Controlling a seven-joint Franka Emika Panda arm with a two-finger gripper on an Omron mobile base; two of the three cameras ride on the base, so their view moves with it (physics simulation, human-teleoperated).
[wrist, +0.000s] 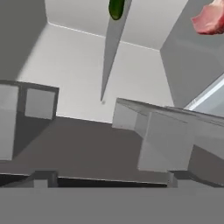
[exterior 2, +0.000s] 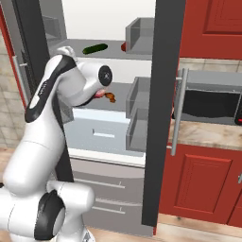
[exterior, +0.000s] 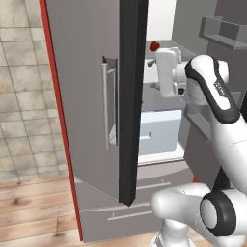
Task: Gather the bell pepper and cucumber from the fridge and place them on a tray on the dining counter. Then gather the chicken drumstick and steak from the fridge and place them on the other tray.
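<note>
A: Nearest the cameras, what does the arm show?

B: The white arm rises from the base and reaches into the open fridge [exterior 2: 108,137]. In the left base view the hand's white body sits at about 1 o'clock, level with the upper shelf. The gripper itself is hard to make out there; its jaws stand wide apart and nothing is between them.

A: Which step is in hand?

B: Judged from the layout, the first one: approaching the vegetables. No food has left the fridge.

A: And farther in?

B: On the middle shelf lie the chicken drumstick [exterior 2: 111,98], a small brown-orange lump, and beside it a sliver of the steak [wrist: 210,19], a flat pink slab with a paler edge. In the hand view the steak sits at 2 o'clock.

A: Farthest?

B: On the top glass shelf rests the cucumber [exterior 2: 95,48], a short dark green cylinder with rounded ends, at 12 o'clock in the hand view. The bell pepper [exterior: 154,46], glossy red and roundish, sits to its right, partly behind a grey door bin [exterior 2: 139,35].

A: What does the next move call for?

B: Probably lifting the hand to the top shelf and centring the open jaws over one vegetable.
</note>
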